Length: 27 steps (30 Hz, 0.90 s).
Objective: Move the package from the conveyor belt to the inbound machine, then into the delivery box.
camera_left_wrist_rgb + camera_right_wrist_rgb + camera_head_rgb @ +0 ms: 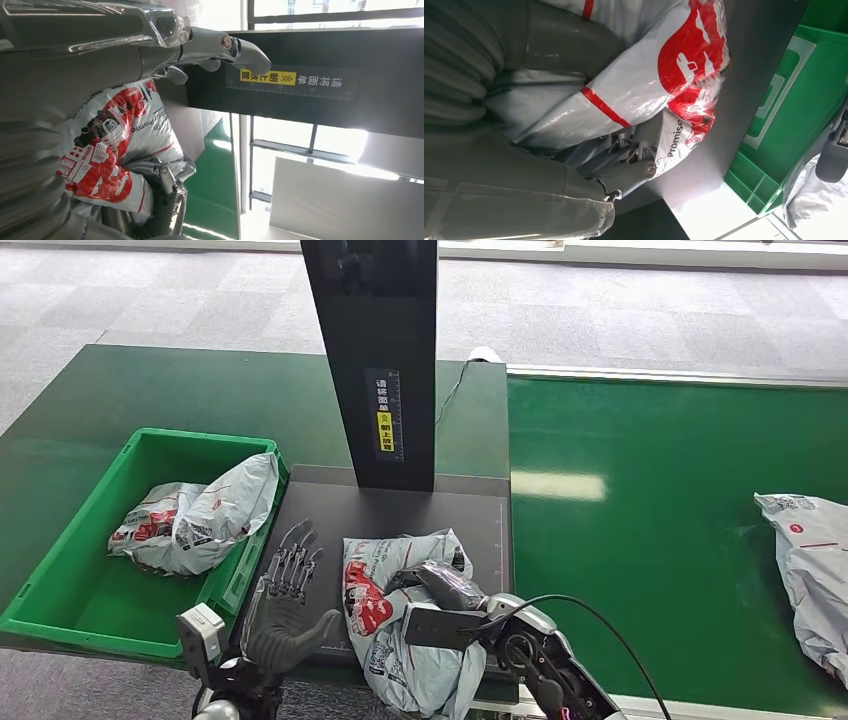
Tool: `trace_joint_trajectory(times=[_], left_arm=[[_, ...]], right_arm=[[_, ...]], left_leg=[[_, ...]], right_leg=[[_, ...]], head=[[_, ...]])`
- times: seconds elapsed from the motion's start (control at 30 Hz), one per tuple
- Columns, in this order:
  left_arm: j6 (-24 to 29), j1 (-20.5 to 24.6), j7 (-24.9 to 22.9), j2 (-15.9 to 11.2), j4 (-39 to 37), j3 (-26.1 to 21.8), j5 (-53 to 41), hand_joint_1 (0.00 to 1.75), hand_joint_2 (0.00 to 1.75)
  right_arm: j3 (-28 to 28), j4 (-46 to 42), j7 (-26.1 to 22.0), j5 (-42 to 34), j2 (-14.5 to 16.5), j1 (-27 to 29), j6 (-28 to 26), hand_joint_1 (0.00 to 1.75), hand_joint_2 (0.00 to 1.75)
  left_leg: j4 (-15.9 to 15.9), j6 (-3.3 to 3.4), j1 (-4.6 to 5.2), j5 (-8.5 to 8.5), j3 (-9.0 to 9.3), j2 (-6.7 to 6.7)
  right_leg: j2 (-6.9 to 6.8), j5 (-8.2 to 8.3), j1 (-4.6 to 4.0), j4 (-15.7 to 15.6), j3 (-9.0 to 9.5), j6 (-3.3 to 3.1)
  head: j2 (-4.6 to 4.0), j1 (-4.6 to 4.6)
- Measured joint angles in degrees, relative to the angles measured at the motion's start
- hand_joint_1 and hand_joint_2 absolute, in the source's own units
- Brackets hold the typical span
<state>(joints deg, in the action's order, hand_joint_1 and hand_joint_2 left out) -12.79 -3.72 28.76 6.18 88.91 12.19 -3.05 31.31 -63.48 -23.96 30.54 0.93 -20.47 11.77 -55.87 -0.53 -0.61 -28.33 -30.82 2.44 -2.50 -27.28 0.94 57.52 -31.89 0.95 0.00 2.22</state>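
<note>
The right hand (440, 585) grips the package (400, 625) on the machine plate (400, 510) for scanning; the left hand (285, 605) is spread, empty.

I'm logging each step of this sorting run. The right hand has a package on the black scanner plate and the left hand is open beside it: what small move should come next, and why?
Probably the left hand should move sideways onto the package to take it. The right hand grips the package on the inbound machine; the open left hand lies between it and the green delivery box, which already holds another package.
</note>
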Motion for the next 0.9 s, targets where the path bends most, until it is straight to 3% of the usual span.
trace_joint_trajectory(times=[0.67, 0.8, 0.9], left_arm=[[-0.01, 0.14, 0.0, -0.15, -0.35, -0.29, 0.02, 0.0, 1.75], [-0.01, 0.15, 0.0, -0.15, -0.35, -0.32, 0.02, 0.0, 1.75], [-0.02, 0.15, 0.0, -0.15, -0.35, -0.35, 0.02, 0.0, 1.75]], right_arm=[[0.69, 1.27, -0.06, -0.03, -0.19, -0.89, -0.08, 1.38, 1.75], [0.7, 1.32, -0.06, -0.04, -0.21, -0.9, -0.08, 0.03, 1.75], [0.7, 1.36, -0.27, -0.53, -0.25, -0.86, -0.73, 0.0, 1.75]], left_leg=[[-0.01, 0.0, 0.0, 0.0, 0.09, 0.0], [-0.01, 0.0, 0.0, 0.0, 0.1, 0.0], [-0.01, 0.0, 0.0, 0.0, 0.1, 0.0]], right_leg=[[0.0, 0.0, 0.01, 0.0, 0.09, 0.0], [0.0, 0.0, 0.01, 0.0, 0.09, 0.0], [0.0, 0.0, 0.01, 0.0, 0.09, 0.0]], head=[[0.0, -0.01], [0.0, 0.0], [0.0, 0.0]])
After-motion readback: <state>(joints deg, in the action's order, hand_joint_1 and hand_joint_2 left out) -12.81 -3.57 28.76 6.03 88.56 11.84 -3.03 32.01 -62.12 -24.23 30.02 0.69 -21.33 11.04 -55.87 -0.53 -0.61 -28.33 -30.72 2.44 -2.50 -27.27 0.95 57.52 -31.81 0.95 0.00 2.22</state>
